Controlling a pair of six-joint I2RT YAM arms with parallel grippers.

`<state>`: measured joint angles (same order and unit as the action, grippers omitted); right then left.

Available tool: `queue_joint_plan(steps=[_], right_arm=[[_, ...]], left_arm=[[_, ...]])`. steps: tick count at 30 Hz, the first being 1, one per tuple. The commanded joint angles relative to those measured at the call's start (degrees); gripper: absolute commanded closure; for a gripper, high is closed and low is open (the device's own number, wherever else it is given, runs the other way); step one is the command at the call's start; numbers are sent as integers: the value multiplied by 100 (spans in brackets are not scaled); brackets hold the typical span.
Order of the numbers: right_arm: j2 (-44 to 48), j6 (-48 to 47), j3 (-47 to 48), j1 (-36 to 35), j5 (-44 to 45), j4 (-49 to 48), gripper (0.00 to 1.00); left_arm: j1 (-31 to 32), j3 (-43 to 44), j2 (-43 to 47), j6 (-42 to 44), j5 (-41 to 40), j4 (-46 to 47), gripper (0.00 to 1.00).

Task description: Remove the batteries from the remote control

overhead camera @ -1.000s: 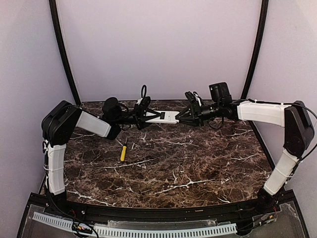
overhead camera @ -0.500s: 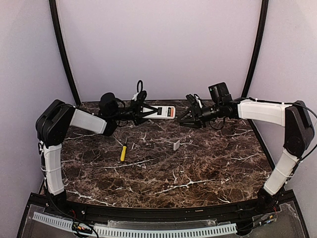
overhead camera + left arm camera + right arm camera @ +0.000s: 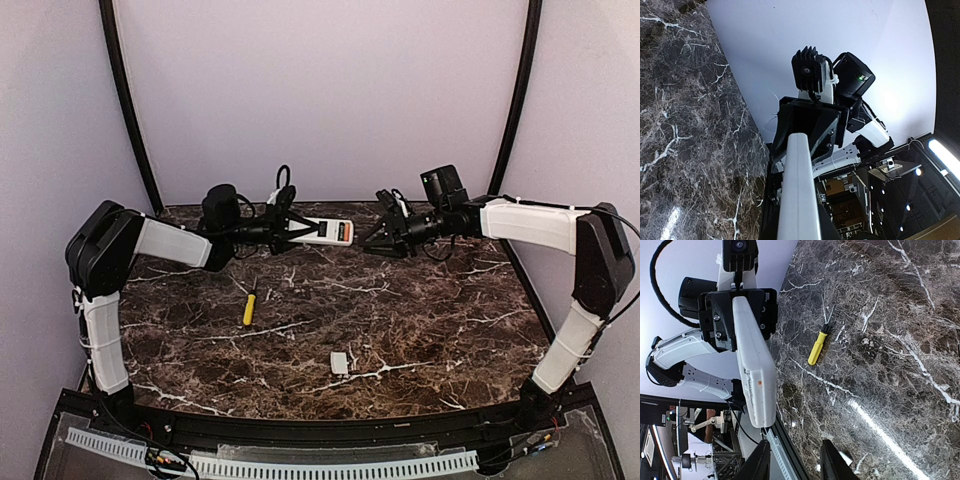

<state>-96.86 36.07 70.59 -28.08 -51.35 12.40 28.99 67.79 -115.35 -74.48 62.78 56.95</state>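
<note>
One remote control [image 3: 330, 232], one screwdriver [image 3: 248, 308], one white cover piece [image 3: 339, 363]. The left hand [image 3: 297, 230] clamps the remote control above the far bench [image 3: 430, 320]; the right hand [image 3: 368, 240], partly open, hangs just off its free end.

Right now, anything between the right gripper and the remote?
Nothing visible. The right gripper, jaws open, faces the free end of the remote control across an empty gap. The left gripper holds the other end. The screwdriver and white cover lie on the table, off that line.
</note>
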Motion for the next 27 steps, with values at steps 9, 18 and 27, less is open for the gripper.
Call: queue_joint_plan(steps=[9,18,27], right_arm=[[115,-338,135,8,153,88,39],[-27,-674,249,5,573,494,36],[-154,-774,328,12,612,586,5]], left_arm=[[-17,-206,505,1052,-220,-1168,100],[32,-687,598,1387,-561,-1651,100],[148,-970,488,1687,-830,-2082,100]])
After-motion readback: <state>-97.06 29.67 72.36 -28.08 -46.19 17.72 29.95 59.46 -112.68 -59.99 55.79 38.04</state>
